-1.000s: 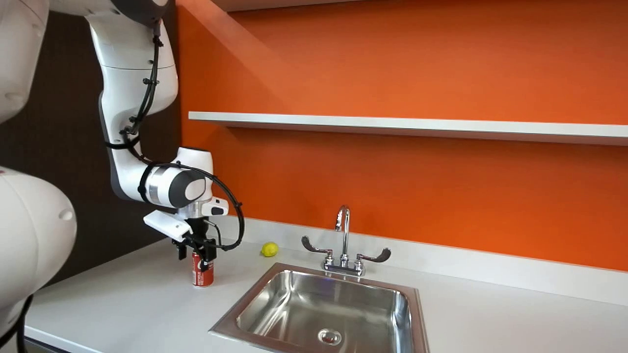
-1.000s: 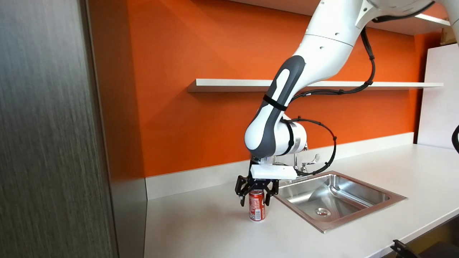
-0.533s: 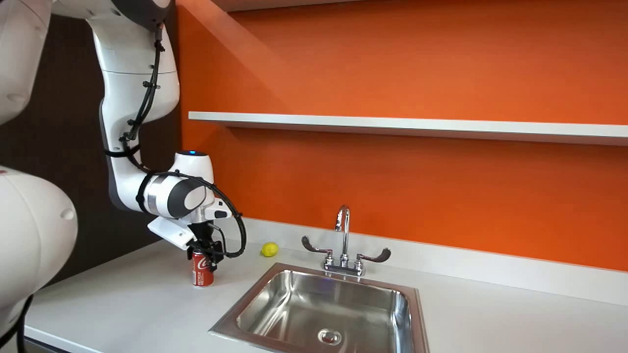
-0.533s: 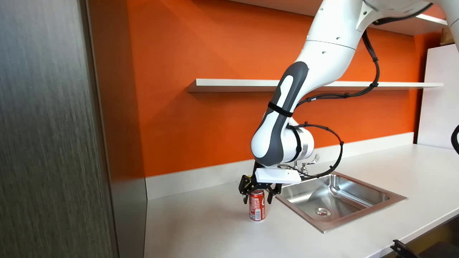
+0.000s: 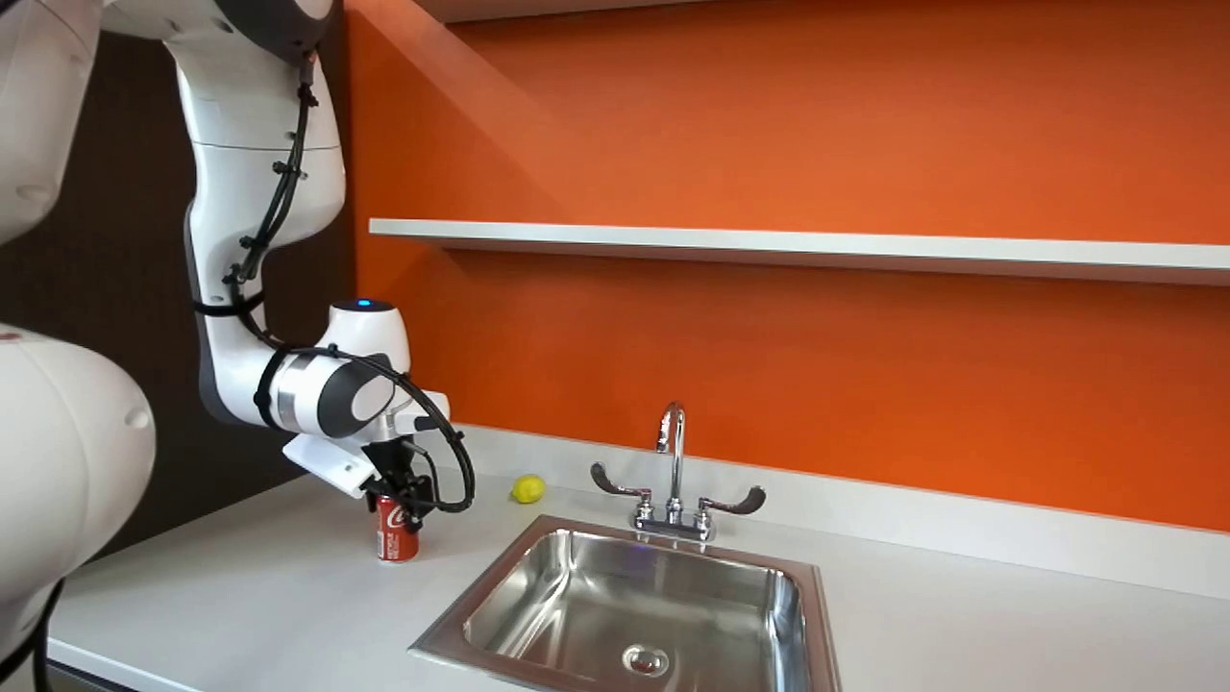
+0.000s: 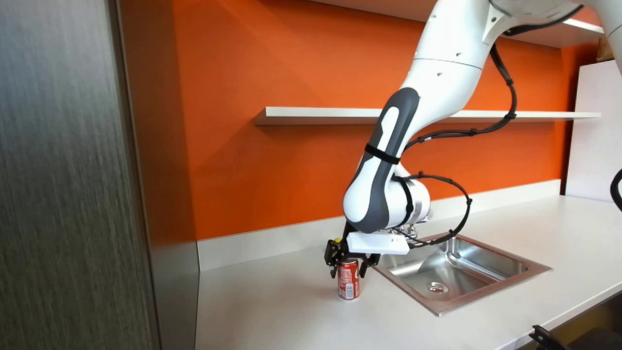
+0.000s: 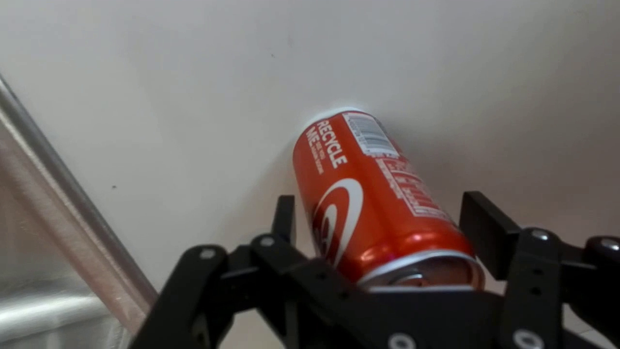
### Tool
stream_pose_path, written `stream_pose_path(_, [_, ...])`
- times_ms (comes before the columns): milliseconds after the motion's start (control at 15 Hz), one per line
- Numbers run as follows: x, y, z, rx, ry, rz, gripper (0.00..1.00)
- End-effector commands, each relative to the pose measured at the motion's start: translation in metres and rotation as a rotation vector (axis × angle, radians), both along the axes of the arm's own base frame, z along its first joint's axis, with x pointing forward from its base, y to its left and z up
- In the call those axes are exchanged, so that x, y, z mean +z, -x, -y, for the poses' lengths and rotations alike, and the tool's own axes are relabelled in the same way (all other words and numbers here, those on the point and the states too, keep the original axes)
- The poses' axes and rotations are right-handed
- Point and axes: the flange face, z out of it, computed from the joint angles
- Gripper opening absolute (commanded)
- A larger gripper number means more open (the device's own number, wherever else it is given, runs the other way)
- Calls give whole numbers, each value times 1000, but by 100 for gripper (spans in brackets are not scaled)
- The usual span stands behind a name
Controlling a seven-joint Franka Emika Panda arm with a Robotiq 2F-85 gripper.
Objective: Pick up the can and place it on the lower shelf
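Grasp step, closing not yet done: gripper (image 6: pixel 348 273) was spread wider than the can (image 7: pixel 368 194), fingers (image 7: pixel 487 232) either side, holding nothing; any contact was hard to judge. The can stood upright on the counter (image 6: pixel 272 301). Next move called for squeezing, then a lift to the lower shelf (image 5: pixel 798 244). Pose: arm (image 6: pixel 440 82) sloped steeply, gripper pointing down.

Counter (image 5: pixel 240 596) with can (image 5: pixel 396 545), apparently lemon (image 5: pixel 528 488).
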Motion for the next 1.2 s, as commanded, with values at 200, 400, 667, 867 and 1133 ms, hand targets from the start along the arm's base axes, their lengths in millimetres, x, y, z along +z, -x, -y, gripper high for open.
stream_pose_path(200, [1,3,-5,1,-5,28,40])
stream_pose_path(400, [5,3,-5,-7,-10,31,40])
stream_pose_path(667, [29,13,-5,-15,-19,30,40])
stream_pose_path(867, [50,26,-3,-15,-19,13,40])
stream_pose_path(1133, [82,52,4,-24,-5,-36,40])
